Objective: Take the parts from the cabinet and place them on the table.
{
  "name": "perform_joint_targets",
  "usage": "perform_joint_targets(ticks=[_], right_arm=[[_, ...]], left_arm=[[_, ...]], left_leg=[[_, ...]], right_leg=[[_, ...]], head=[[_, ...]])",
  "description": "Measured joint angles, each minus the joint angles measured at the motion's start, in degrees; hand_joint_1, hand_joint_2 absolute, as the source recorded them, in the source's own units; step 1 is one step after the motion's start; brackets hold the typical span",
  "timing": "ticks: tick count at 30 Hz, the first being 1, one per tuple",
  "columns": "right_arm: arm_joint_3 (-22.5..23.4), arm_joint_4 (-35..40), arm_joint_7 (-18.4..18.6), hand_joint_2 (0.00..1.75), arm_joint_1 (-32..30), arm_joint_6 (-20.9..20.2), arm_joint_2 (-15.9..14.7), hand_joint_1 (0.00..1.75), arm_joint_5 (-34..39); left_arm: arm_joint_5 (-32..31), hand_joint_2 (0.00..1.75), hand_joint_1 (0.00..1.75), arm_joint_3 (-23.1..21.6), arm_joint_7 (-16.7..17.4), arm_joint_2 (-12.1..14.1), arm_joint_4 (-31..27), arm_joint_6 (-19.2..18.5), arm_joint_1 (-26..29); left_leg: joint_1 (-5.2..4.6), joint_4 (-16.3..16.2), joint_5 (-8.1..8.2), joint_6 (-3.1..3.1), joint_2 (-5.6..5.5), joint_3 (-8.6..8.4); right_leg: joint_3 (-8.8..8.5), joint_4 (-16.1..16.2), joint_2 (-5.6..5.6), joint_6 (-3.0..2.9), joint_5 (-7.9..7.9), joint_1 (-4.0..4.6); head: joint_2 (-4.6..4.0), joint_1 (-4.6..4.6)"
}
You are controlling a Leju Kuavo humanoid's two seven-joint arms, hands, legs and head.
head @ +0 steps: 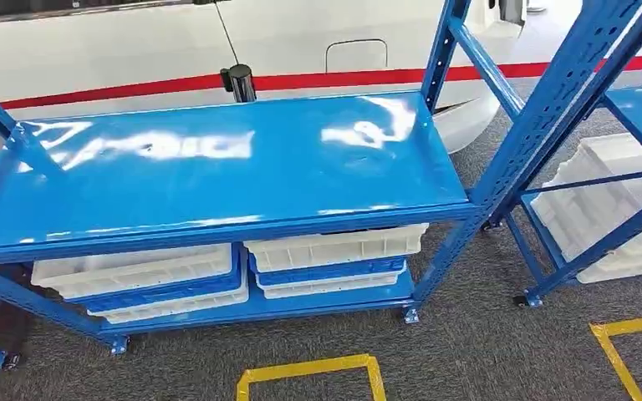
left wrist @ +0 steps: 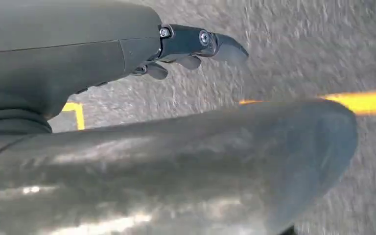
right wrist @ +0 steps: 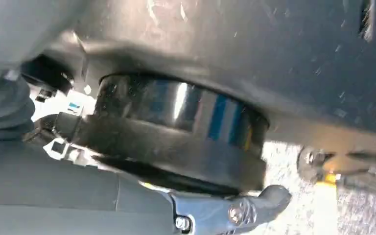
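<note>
Two blue racks on grey carpet; white trays below. Left hand fingers apart, empty; right hand unclear.

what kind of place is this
Probably a workshop or storeroom with a parts area: blue steel shelving racks on grey carpet, stacked white and blue plastic trays on the bottom shelf, and yellow floor tape marking out standing spots.

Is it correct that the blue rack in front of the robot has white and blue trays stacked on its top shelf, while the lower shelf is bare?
Not quite: it is the other way round. In the head view the top shelf of the blue rack is bare and glossy, and the white and blue trays are stacked on the lower shelf, under it.
</note>
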State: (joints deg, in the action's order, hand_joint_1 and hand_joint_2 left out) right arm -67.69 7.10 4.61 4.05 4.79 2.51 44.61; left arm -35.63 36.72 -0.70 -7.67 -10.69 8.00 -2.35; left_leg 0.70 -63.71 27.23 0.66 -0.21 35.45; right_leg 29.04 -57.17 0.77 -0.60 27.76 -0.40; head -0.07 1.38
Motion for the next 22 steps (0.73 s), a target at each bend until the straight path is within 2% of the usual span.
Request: perform_joint_targets(ticks=[1, 2, 3, 4, 5, 6, 8, 9, 13, 14, 15, 17, 18, 22], right_arm=[[0.0, 0.0, 0.2, 0.00, -0.1, 0.1, 0.1, 0.00, 0.0], [-0.1, 0.0, 0.4, 0.00, 0.0, 0.2, 0.1, 0.00, 0.0], [-0.1, 0.0, 0.7, 0.00, 0.1, 0.5, 0.2, 0.00, 0.0], [-0.2, 0.0, 0.9, 0.00, 0.1, 0.7, 0.2, 0.00, -0.1], [-0.3, 0.0, 1.3, 0.00, 0.0, 1.1, 0.2, 0.00, -0.2], [-0.4, 0.0, 1.5, 1.75, 0.0, 1.2, 0.2, 0.00, -0.2], [-0.4, 0.0, 1.9, 1.75, 0.1, 1.6, 0.3, 0.00, -0.2], [-0.5, 0.0, 2.0, 1.75, 0.1, 1.6, 0.3, 0.00, -0.2], [-0.9, 0.0, 2.1, 1.75, 0.2, 1.7, 0.3, 0.00, -0.2], [-0.9, 0.0, 2.3, 0.00, 0.2, 1.7, 0.3, 0.00, -0.3], [-0.9, 0.0, 2.3, 0.00, 0.2, 1.7, 0.3, 0.00, -0.3], [-0.9, 0.0, 2.3, 0.00, 0.2, 1.7, 0.3, 0.00, -0.3], [-1.0, 0.0, 2.4, 1.75, 0.2, 1.7, 0.3, 0.00, -0.3], [-0.7, 0.0, 2.5, 1.75, 0.0, 1.9, 0.3, 0.00, -0.3]], left_arm=[[0.0, 1.75, 0.00, 0.0, 0.4, 0.0, 0.0, 0.5, 0.1], [0.0, 1.75, 0.00, 0.0, 0.6, 0.0, 0.0, 0.7, 0.0], [-0.1, 1.75, 0.00, 0.0, 0.8, 0.0, 0.0, 1.0, -0.1], [-0.1, 1.75, 0.00, 0.0, 1.1, -0.1, 0.0, 1.1, -0.1], [-0.1, 1.75, 0.00, 0.1, 1.4, -0.3, 0.0, 1.2, 0.0], [-0.1, 1.75, 0.00, 0.1, 1.4, -0.3, 0.0, 1.3, 0.0], [-0.1, 1.75, 0.00, 0.1, 1.9, -0.4, 0.0, 1.5, 0.0], [-0.1, 0.00, 0.00, 0.1, 2.0, -0.4, 0.0, 1.5, -0.1], [-0.2, 0.00, 0.00, 0.2, 2.3, -0.6, 0.0, 1.5, -0.1], [-0.2, 0.00, 0.00, 0.2, 2.4, -0.6, 0.0, 1.5, -0.1], [-0.2, 0.00, 0.00, 0.2, 2.4, -0.7, 0.0, 1.5, -0.1], [-0.2, 0.00, 0.00, 0.2, 2.4, -0.7, 0.0, 1.5, -0.1], [-0.2, 1.75, 0.00, 0.2, 2.4, -0.7, 0.0, 1.5, -0.1], [0.3, 1.75, 0.00, 0.1, 2.3, -0.7, 0.0, 0.8, 0.0]], left_leg=[[-0.07, 3.8, -2.46, -0.34, -0.01, -1.15], [-0.51, 3.9, -0.17, -0.37, 0.04, -0.68], [-0.63, 4.7, -0.97, -0.95, -0.01, -1.12], [-0.41, 5.2, -2.10, -0.94, 0.00, -1.24], [-0.46, 5.2, -2.12, -0.59, 0.08, -1.23], [-0.62, 5.1, -2.12, -0.61, -0.04, -1.19], [-0.66, 5.1, -2.00, -0.69, -0.25, -1.16], [-0.65, 5.1, -1.96, -0.73, -0.28, -1.16], [-0.67, 5.1, -1.62, -1.23, -0.27, -1.25], [-0.67, 5.1, -1.60, -1.26, -0.27, -1.27], [-0.69, 5.1, -1.60, -1.27, -0.27, -1.27], [-0.70, 5.1, -1.62, -1.29, -0.26, -1.28], [-0.70, 5.1, -1.66, -1.35, -0.25, -1.29], [-0.64, 5.1, -1.71, -1.41, -0.25, -1.37]], right_leg=[[0.41, 0.1, -0.03, 0.25, 0.45, -0.02], [-0.30, 0.0, -0.03, 0.54, 0.61, 0.35], [0.07, -0.1, -0.12, 0.73, 0.71, 0.35], [0.19, -0.4, -0.14, 0.63, 0.97, 0.45], [0.17, -0.3, -0.13, 0.15, 0.85, 0.46], [0.09, -0.1, -0.21, 0.23, 0.87, 0.40], [-0.11, 0.4, -0.40, 0.23, 0.89, 0.35], [-0.22, 0.6, -0.41, 0.23, 0.89, 0.37], [0.12, 1.0, -0.42, 0.30, 0.92, 0.38], [0.10, 1.0, -0.42, 0.49, 0.96, 0.38], [0.10, 1.0, -0.42, 0.80, 0.87, 0.37], [0.10, 1.0, -0.41, 0.85, 0.84, 0.37], [0.09, 1.0, -0.41, 0.95, 0.78, 0.37], [0.04, 1.0, -0.42, 0.99, 0.75, 0.40]], head=[[0.00, 0.00], [0.00, -0.13], [0.00, 0.22], [0.00, -0.07], [0.00, 0.02], [0.00, 0.04], [0.00, 0.00], [0.00, 0.00], [0.00, 0.00], [0.00, -0.02], [0.00, 0.02], [0.00, 0.02], [0.00, 0.02], [0.00, 0.04]])
